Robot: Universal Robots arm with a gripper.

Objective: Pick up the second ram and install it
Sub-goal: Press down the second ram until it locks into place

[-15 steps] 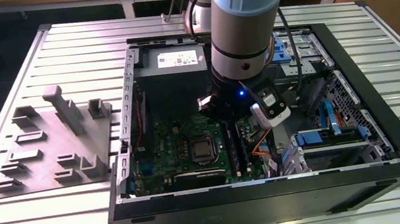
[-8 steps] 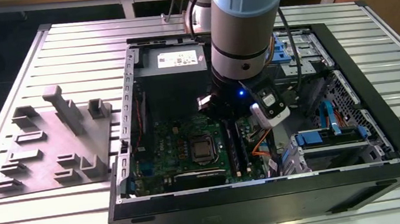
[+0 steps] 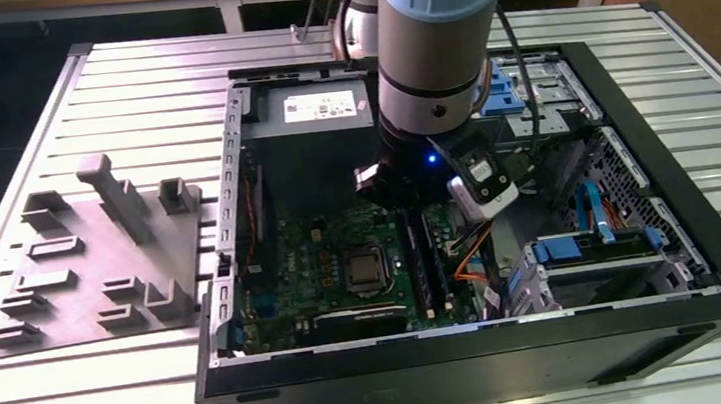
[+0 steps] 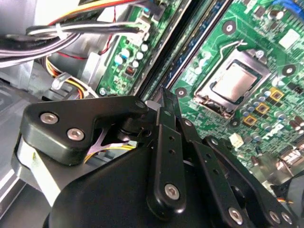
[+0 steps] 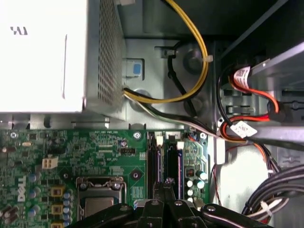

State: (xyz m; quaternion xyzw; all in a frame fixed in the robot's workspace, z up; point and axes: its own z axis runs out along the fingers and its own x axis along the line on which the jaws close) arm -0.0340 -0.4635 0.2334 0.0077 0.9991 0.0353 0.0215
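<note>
My gripper (image 5: pixel 164 183) reaches down into the open computer case (image 3: pixel 228 276), low over the green motherboard (image 5: pixel 109 152). Its two black fingers are shut, tips pressed together (image 4: pixel 166 95), with nothing long sticking out between them. Right at the tips run two long dark memory slots. The second ram (image 5: pixel 179 164), a thin blue-green stick seen on edge, stands in one of these slots (image 4: pixel 190 52). Whether the fingertips touch it I cannot tell. In the exterior view the arm's wrist (image 3: pixel 432 169) hangs over that slot area.
The processor socket (image 5: pixel 97 202) lies beside the slots. The grey power-supply box (image 3: pixel 310 107) stands at the case's far end, with yellow and black cables (image 5: pixel 202 71) trailing from it. A drive cage (image 3: pixel 594 248) fills the exterior view's right. A grey parts fixture (image 3: pixel 98 260) lies outside the case.
</note>
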